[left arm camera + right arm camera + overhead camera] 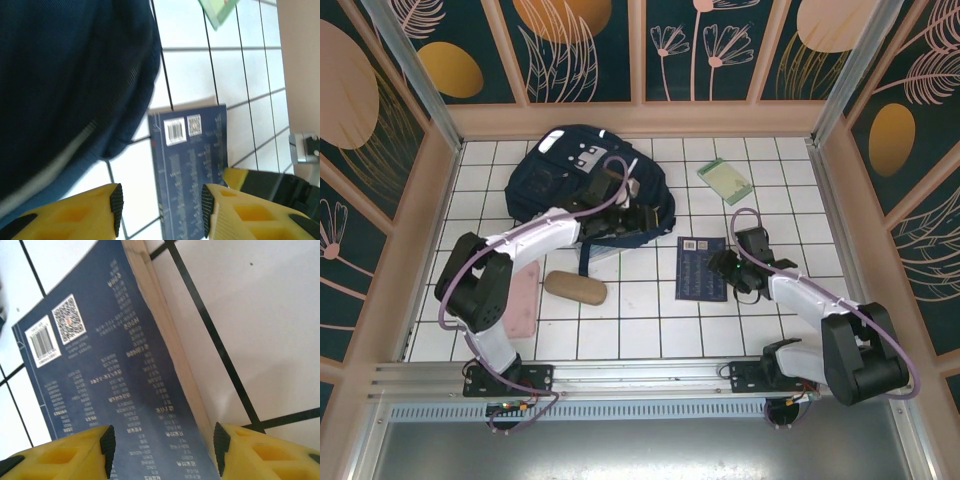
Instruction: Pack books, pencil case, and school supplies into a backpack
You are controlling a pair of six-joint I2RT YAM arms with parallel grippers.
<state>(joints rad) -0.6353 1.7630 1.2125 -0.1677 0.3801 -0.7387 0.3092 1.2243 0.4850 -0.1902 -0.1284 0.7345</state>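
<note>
The backpack (pixel 582 175) lay at the back of the tiled table (pixel 640 330), the left gripper (pixel 160 210) beside it with jaws wide apart and empty. The right gripper (pixel 160 446) stood equally open over the right edge of a navy book (pixel 701 268) lying flat, holding nothing. A green book (pixel 724 181), tan pouch (pixel 575 287) and pink case (pixel 523 303) lay apart.

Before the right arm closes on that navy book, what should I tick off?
1. Right gripper open: ok.
2. Navy book lies between its jaws: ok.
3. Left gripper open and empty: ok.
4. Backpack mouth open to take the book: cannot tell.
5. Green book, tan pouch and pink case packed: not ok, all lie out on the table.
</note>
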